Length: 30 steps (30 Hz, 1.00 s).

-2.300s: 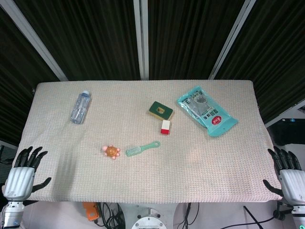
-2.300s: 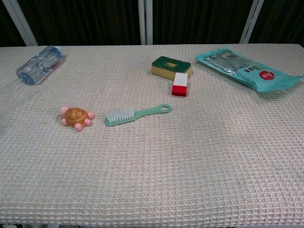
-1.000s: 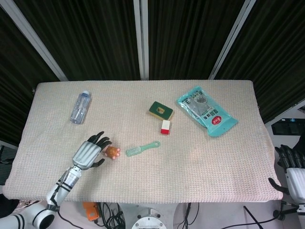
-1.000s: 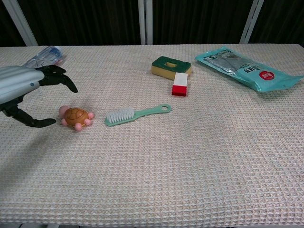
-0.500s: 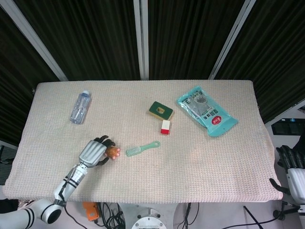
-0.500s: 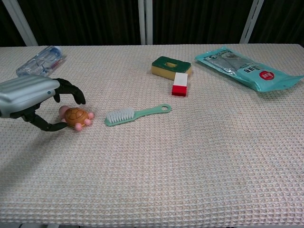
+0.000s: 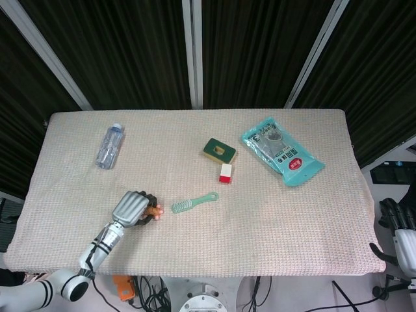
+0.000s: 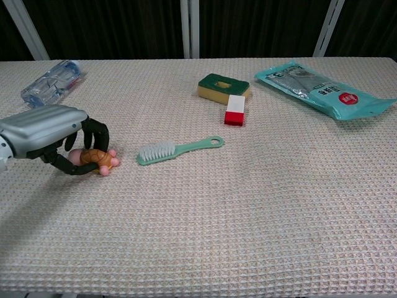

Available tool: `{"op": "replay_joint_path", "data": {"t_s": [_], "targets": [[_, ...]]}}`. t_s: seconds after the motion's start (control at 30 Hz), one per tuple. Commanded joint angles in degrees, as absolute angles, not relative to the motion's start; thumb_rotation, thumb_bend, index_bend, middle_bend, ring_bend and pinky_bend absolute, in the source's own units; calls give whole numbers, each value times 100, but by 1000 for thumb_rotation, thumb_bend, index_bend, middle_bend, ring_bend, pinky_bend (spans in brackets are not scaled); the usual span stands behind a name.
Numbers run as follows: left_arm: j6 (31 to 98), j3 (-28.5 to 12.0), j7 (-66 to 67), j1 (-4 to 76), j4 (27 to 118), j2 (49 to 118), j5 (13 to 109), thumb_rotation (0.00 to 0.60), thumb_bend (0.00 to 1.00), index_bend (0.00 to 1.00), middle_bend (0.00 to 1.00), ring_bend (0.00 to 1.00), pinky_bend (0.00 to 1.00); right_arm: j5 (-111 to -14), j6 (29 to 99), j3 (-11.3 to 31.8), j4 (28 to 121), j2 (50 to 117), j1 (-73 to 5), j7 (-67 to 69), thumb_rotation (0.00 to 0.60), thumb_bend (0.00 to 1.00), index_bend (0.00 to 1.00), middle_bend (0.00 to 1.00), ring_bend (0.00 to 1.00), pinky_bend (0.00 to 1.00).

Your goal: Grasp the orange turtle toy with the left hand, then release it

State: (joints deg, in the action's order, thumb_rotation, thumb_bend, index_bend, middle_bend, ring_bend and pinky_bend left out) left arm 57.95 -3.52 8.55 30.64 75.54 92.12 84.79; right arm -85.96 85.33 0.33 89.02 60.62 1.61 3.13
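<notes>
The orange turtle toy [image 8: 98, 159] with pink feet lies on the table's left front part, and my left hand [image 8: 59, 136] grips it, dark fingers curled over its shell and the thumb beneath. From the head view the left hand [image 7: 132, 209] covers most of the turtle [image 7: 156, 210], only its right end showing. My right hand [image 7: 400, 227] hangs off the table's right front corner, half cut by the frame edge, its fingers bunched and holding nothing that shows.
A green brush [image 8: 177, 148] lies just right of the turtle. Further back are a green-and-yellow sponge [image 8: 223, 86], a red-and-white block [image 8: 235, 110], a teal packet [image 8: 322, 88] and a lying water bottle [image 8: 51, 84]. A woven cloth [image 8: 248, 211] covers the table.
My left hand came in from the table's left front corner, reached the turtle and closed its fingers around it. The right hand stayed by the table's right front corner.
</notes>
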Motion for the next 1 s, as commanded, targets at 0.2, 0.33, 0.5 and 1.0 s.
{"op": "replay_joint_path", "data": {"t_s": [0.2,0.33,0.5,1.0], "targets": [[6008,-350,712,3059,7410,9331,8484,600,327,742,777,589,713,-8602,8542,40,8903,6054,163,324,600,129,0,0,0,0],[6077,-280,686,3062,7410,9268,8572,600,246,539,604,457,624,-8596,8553,48,8909,6055,167,311,600,129,0,0,0,0],[6139,-222,709,3069,7469,9157,8637,600,179,374,388,212,393,-8599,8568,53,8922,6050,172,299,600,129,0,0,0,0],[6277,-274,854,3087,7320,9334,8533,600,285,695,661,478,644,-8582,8530,56,8925,6040,165,311,600,129,0,0,0,0]]}}
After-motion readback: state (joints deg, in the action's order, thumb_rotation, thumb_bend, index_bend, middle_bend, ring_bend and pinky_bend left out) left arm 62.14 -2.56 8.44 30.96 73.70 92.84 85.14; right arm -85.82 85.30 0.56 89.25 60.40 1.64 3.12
